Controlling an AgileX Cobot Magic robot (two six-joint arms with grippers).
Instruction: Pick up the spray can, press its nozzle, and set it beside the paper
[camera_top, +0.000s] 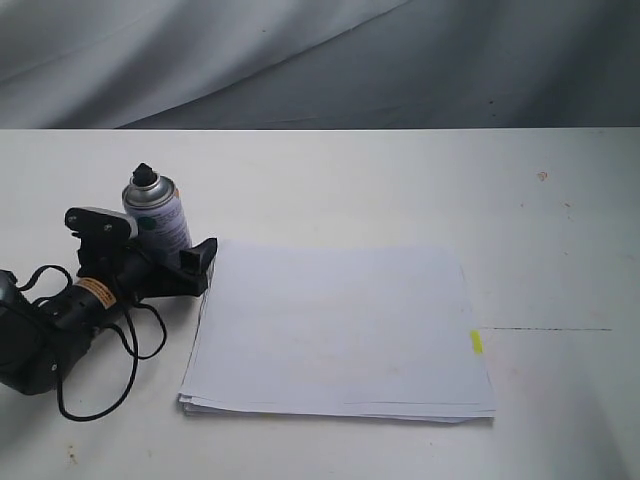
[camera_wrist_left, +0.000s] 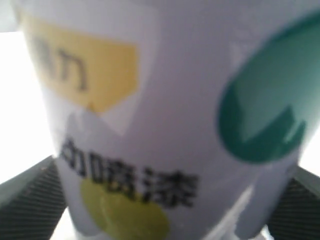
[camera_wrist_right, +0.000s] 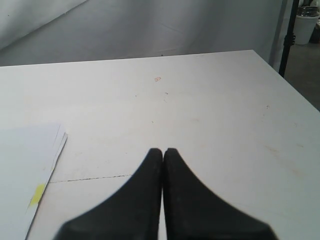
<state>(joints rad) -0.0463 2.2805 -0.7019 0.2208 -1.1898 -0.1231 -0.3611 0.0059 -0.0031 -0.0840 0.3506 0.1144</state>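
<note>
Set-down step, judged nearly done: the spray can (camera_top: 157, 215) stands upright on the table (camera_top: 400, 180), just beside the far left corner of the paper (camera_top: 340, 330). My left claw (camera_top: 150, 240) is spread around the can. My right claw (camera_wrist_right: 163, 151) is pressed together, empty. Next move: back straight out without tipping the can or snagging the paper's edge. There is open table on my arm's side.
</note>
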